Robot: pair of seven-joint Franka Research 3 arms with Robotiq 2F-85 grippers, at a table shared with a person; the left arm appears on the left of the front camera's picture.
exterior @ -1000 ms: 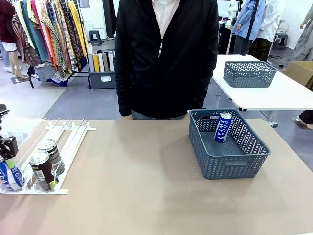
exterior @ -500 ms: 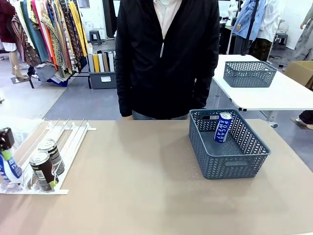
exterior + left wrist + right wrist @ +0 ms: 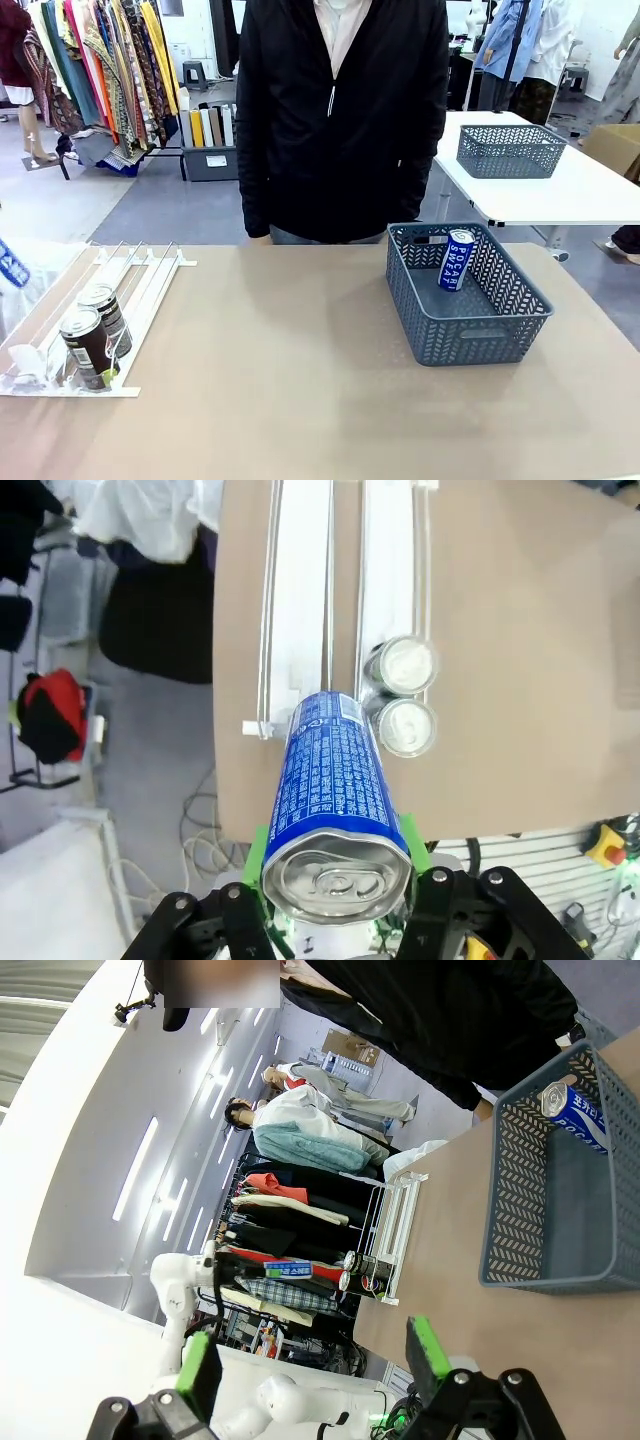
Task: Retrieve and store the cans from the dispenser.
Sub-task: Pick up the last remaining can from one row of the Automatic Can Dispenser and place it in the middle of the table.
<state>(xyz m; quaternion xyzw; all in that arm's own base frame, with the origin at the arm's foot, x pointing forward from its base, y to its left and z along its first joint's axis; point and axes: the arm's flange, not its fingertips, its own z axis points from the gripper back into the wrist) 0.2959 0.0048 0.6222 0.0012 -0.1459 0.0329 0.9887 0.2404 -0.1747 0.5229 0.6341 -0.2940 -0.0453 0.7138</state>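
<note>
My left gripper (image 3: 337, 865) is shut on a blue-and-white can (image 3: 335, 790), which its green pads (image 3: 260, 845) clamp near the silver top. The can hangs above the white dispenser (image 3: 300, 600); in the front view a sliver of it (image 3: 9, 268) shows at the left edge. Two dark cans (image 3: 95, 335) stand one behind the other in a lane at the near end of the dispenser (image 3: 140, 285), their tops (image 3: 403, 695) below the held can. Another blue can (image 3: 455, 260) leans inside the grey basket (image 3: 470, 335). My right gripper (image 3: 312, 1360) is open and holds nothing, well off from the basket (image 3: 545, 1250).
A person in a black jacket (image 3: 340, 120) stands at the far edge of the table, behind the basket. The tan tabletop (image 3: 270, 370) lies bare between dispenser and basket. A second table with another grey basket (image 3: 510, 150) is at the back right.
My left gripper has lifted the blue can up out of the dispenser's near-left lane and carried it left, almost out of the front view. The dark cans and the basket have not moved.
</note>
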